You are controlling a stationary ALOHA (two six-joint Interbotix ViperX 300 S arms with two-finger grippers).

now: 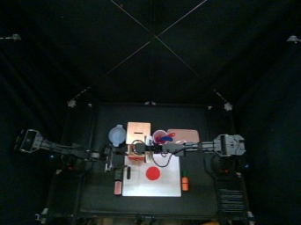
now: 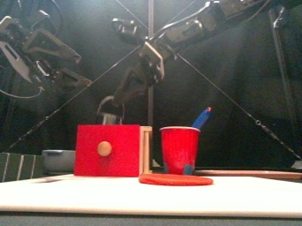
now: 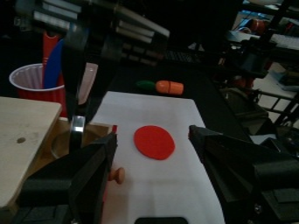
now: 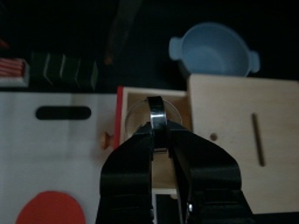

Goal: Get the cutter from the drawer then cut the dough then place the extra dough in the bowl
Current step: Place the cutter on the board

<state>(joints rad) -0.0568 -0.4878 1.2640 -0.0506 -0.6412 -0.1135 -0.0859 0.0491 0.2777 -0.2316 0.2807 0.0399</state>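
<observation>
Two risks here. Nearest the front, the dough [image 2: 177, 180] lies flat and uncut on the board [image 2: 71, 190]. The left gripper [image 3: 152, 136] hovers above it, jaws wide apart and holding nothing.

Behind that, the drawer [image 4: 135, 114] is pulled out of the box [image 4: 239, 122]. The right gripper [image 4: 156, 118] is down over it, clamped on the cutter [image 4: 156, 107] by its wire handle.

- **Cutter:** the hold looks thin, right at the jaw tips. The cutter could swing or slip on the lift, or snag the drawer wall and drag the box.
- **Cup:** the cup [image 2: 181, 148] stands just beside the box, close to the right arm's likely path. A low sweep toward the dough could tip it.

An off-centre press would probably also leave a lopsided ring.

The bowl [image 4: 214, 48] sits further back, left of the box, so scraps must be carried past the box.

The tabletop [image 1: 200, 119] is black. The board is white and looks smooth, so it may slide under a press. A black curtain [image 1: 150, 53] closes the back of the booth.
</observation>
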